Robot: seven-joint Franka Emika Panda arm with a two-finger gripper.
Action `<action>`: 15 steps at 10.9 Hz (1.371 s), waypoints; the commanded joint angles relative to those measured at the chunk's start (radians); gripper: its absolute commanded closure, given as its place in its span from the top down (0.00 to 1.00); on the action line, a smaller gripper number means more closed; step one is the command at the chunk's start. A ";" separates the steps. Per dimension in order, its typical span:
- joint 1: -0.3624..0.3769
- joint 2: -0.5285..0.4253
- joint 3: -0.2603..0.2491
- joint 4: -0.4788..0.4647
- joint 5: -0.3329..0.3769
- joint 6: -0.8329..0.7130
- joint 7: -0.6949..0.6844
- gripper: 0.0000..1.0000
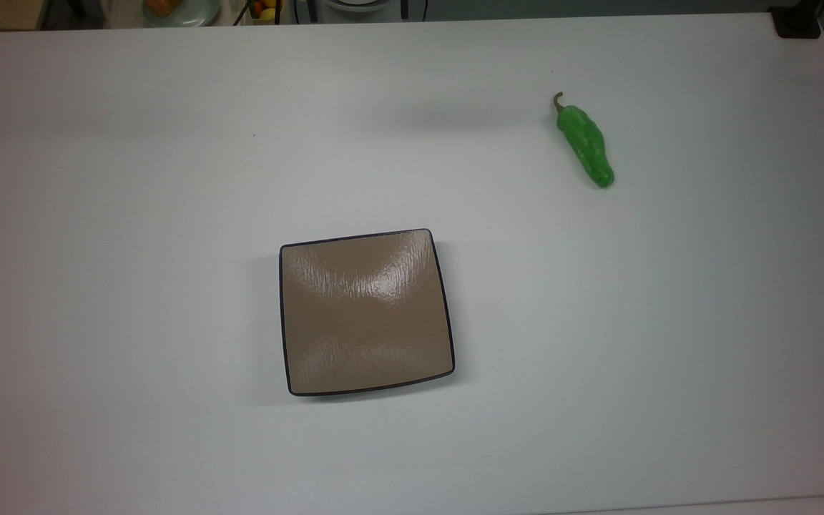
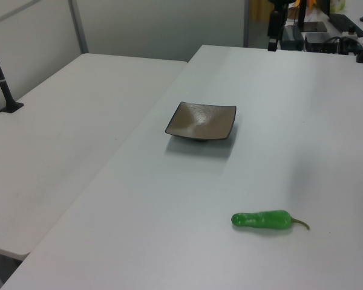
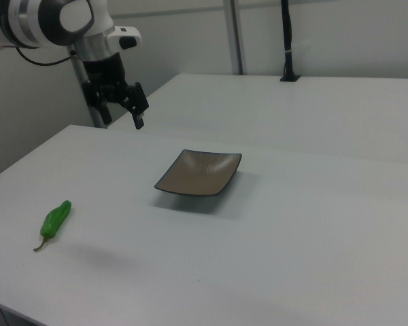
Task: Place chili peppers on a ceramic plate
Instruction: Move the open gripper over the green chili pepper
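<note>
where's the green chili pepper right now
The green chili pepper lies on the white table in the top view's upper right, well apart from the ceramic plate, stem pointing toward the far edge.

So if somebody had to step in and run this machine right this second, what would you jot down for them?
Pincer: raised in the air above the white table, holding nothing, fingers apart.
Bright green wrinkled chili pepper: lying flat on the table, well away from the plate, toward the top view's upper right; brownish stem pointing away from the plate.
Square glossy tan-brown ceramic plate: near the table's middle, nothing on it.
Done: nothing yet; the pepper is untouched.
Left: lower onto the pepper, grip it, carry it over and set it on the plate.
</note>
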 commanded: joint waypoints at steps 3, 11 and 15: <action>0.014 0.022 -0.007 -0.015 0.036 0.000 -0.020 1.00; 0.049 0.025 0.031 -0.015 0.053 0.004 -0.018 1.00; 0.049 0.048 0.220 -0.017 0.053 0.006 0.040 1.00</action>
